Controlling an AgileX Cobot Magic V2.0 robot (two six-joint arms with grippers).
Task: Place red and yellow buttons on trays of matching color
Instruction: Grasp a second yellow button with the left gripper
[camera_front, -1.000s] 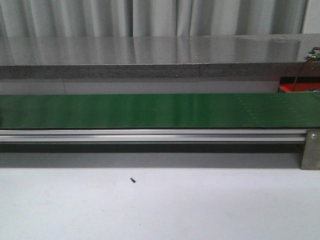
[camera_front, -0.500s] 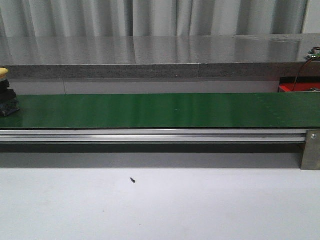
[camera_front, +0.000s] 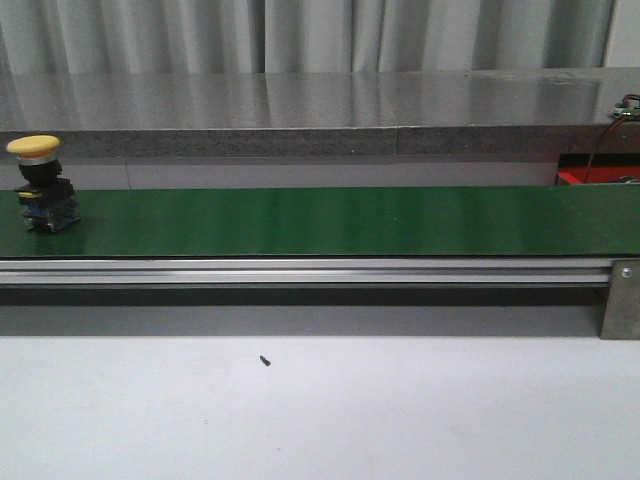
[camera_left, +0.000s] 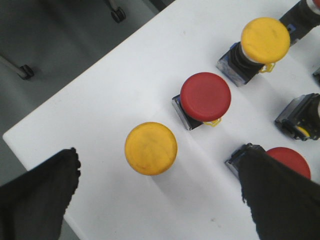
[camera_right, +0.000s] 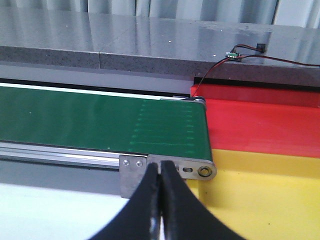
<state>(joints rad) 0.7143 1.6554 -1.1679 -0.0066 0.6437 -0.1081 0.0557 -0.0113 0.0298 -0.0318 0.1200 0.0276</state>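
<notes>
Buttons wait in a cluster on the white table (camera_left: 100, 100) under the left claw (camera_left: 160, 200), whose dark fingers (camera_left: 40, 195) stand wide apart, released, with a yellow button (camera_left: 150, 148) between them and nothing gripped. A red button (camera_left: 205, 96) sits just beside it, another yellow one (camera_left: 265, 40) farther on, and one more red cap (camera_left: 292, 160) is half hidden by the other finger; a descent off centre could knock a neighbour over or pinch two caps at once.

On the far left of the green belt (camera_front: 330, 222), in the front view, a yellow-capped button (camera_front: 40, 185) stands upright on its dark base. It looks top-heavy, so I judge it could tip if the belt jerks.

At the belt's right end, the right claw (camera_right: 161, 200) is clenched, jaws touching, holding nothing. Beyond the belt's end lie the red tray (camera_right: 260, 125) and, nearer, the yellow tray (camera_right: 260, 190), edge to edge. A claw that is not opened in time would miss the button, and a release near the shared edge could land yellow on red.
</notes>
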